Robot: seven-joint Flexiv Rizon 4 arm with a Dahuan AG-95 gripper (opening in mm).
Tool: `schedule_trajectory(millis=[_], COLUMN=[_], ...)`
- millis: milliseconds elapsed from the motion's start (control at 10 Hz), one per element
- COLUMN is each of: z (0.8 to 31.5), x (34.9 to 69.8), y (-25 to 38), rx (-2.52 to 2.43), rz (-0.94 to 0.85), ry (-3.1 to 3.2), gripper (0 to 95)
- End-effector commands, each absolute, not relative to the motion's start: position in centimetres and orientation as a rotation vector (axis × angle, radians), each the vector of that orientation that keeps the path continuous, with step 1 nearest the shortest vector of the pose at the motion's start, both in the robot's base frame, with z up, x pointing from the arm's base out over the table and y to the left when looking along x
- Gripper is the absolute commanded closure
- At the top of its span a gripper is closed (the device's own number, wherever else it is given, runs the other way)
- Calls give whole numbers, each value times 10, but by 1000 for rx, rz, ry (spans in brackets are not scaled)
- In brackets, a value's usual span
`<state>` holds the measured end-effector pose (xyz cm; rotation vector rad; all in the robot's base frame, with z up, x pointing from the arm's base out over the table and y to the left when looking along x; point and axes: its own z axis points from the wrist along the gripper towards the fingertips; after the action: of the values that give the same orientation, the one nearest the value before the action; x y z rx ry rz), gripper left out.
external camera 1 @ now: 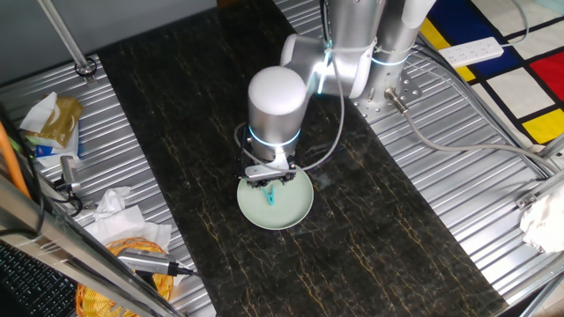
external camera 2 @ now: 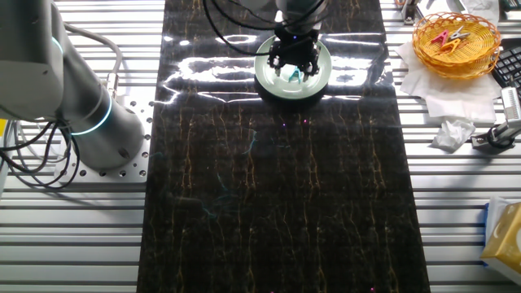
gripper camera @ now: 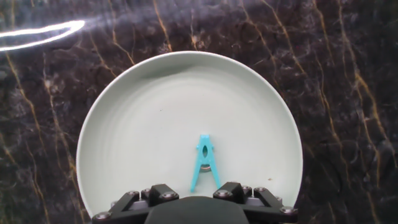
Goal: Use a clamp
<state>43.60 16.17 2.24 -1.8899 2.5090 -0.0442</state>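
- On the dark marbled table (external camera 1: 176,132), a pale green plate (gripper camera: 143,124) sits beneath the arm.
- Directly over the plate hangs the gripper (external camera 1: 270,183); its jaws are apart.
- Just below the gripper, the teal clamp (gripper camera: 203,162) lies flat on the plate, ungrasped.

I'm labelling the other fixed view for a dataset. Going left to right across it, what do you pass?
Robot arm base → pale green plate with the gripper over the clamp → orange basket → crumpled tissue.
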Motion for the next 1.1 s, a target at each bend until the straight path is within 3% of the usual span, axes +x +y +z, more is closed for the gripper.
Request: schedule_trajectory(millis=[100,1100], z=[17,13], x=[439,440], y=[162,162], rx=[-1876,-1823], rz=[-46,13], ry=[2514,2495], gripper=[380,380])
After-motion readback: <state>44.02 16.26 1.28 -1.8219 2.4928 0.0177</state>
